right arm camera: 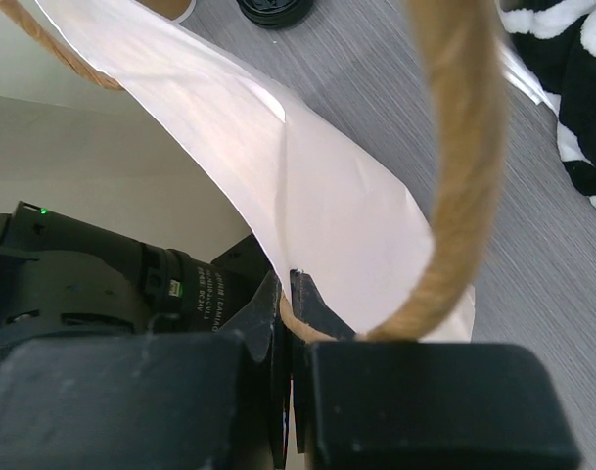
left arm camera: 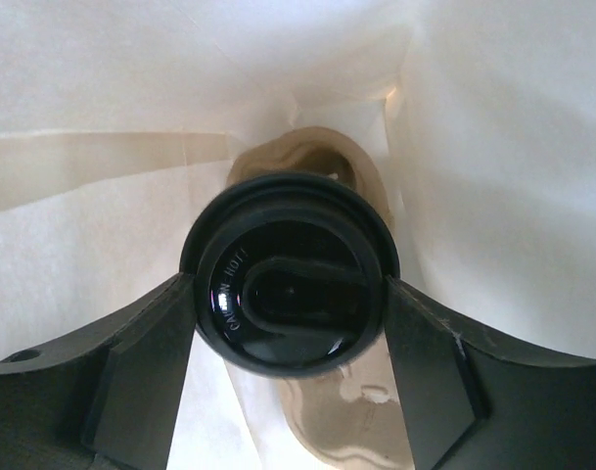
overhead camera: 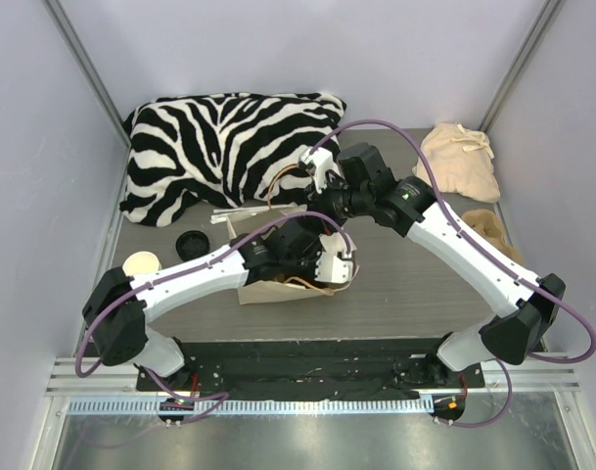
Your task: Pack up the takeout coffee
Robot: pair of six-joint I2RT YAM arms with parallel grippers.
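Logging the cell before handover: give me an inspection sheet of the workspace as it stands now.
Surface: grey wood-grain table.
Job's things: coffee cup, black lid on, inside the paper bag.
Clutter: loose black lid, cup with white top, zebra pillow, cloth pouch.
Grippers: left tool flanks the coffee cup's lid, grip unclear; right tool shut on the bag handle.
Cables: purple cables along both arms, no snag seen.
Surroundings: pale walls; brown cardboard cup carrier and white-wrapped sticks also on the table.
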